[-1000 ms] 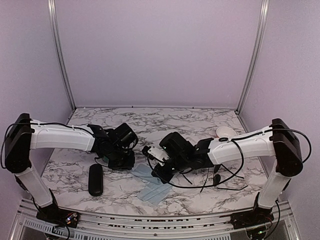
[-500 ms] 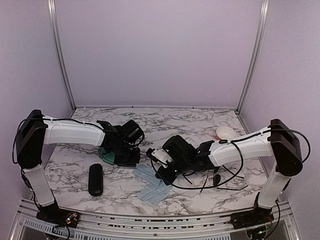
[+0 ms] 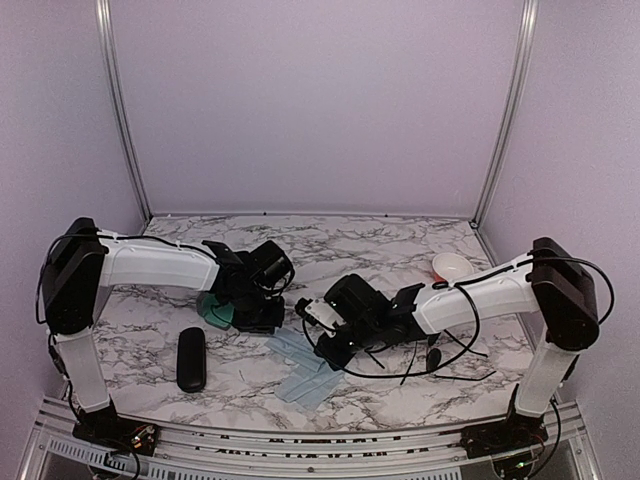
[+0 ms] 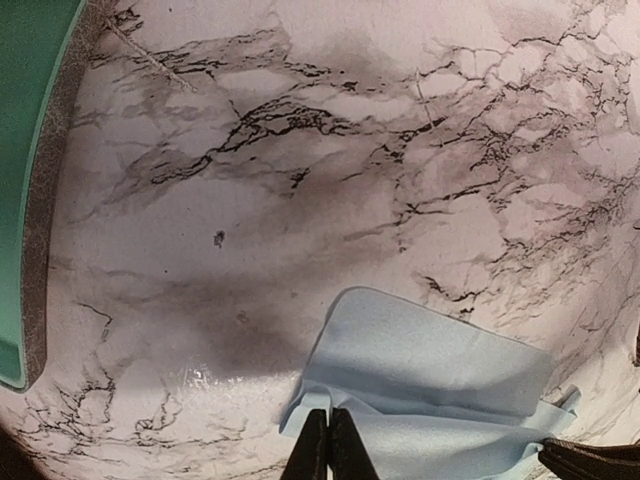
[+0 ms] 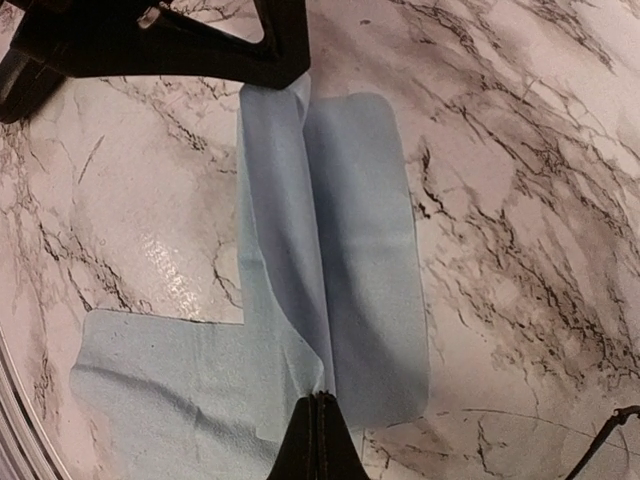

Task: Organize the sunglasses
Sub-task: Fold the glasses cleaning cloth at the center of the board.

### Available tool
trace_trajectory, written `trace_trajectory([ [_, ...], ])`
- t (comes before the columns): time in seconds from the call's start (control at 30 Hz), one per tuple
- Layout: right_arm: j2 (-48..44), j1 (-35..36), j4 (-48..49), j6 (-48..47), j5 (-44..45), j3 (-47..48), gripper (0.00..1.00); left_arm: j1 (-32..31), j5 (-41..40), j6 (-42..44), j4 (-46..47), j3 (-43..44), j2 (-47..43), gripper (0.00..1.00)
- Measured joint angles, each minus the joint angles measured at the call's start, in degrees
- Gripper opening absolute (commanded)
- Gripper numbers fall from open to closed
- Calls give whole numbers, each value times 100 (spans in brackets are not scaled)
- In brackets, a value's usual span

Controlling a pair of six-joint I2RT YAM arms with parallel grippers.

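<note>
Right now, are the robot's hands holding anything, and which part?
Yes. Both hold the blue cloth: the left hand pinches one end's edge, and the right hand pinches the opposite end, at its fold.

Working inside lab robot test cell, not home or shop. Plain lilac wall panels (image 3: 320, 110) closing me in on three sides, aluminium posts (image 3: 116, 110) running up corners. Marble-patterned tabletop (image 3: 370, 240) lying underneath. My left arm (image 3: 150, 265) and right arm (image 3: 490, 290) standing on aluminium rail (image 3: 300, 445) at near edge, black cables (image 3: 477, 322) looping loose off them.
</note>
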Motion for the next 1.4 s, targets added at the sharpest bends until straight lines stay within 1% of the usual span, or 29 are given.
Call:
trace_trajectory([
  [0.8, 201, -26, 127, -35, 232, -26, 0, 0, -122, 31, 7, 125, 116, 2],
  [0.93, 201, -33, 127, -35, 284, -26, 0, 0, -127, 48, 15, 125, 186, 6],
  [1.07, 201, -37, 122, -28, 396, -26, 16, 0, -175, 83, 42, 136, 262, 10],
  [1.13, 205, -44, 120, 7, 450, -26, 21, 0, -195, 98, 48, 168, 313, 13],
  [1.23, 240, -57, 107, 15, 564, -26, 27, 0, -236, 125, 61, 269, 393, 23],
  [1.3, 264, -68, 72, 46, 649, -26, 29, 0, -289, 136, 76, 328, 404, 31],
  [1.4, 267, -94, 28, 76, 780, -26, 30, 0, -431, 175, 109, 398, 396, 35],
])
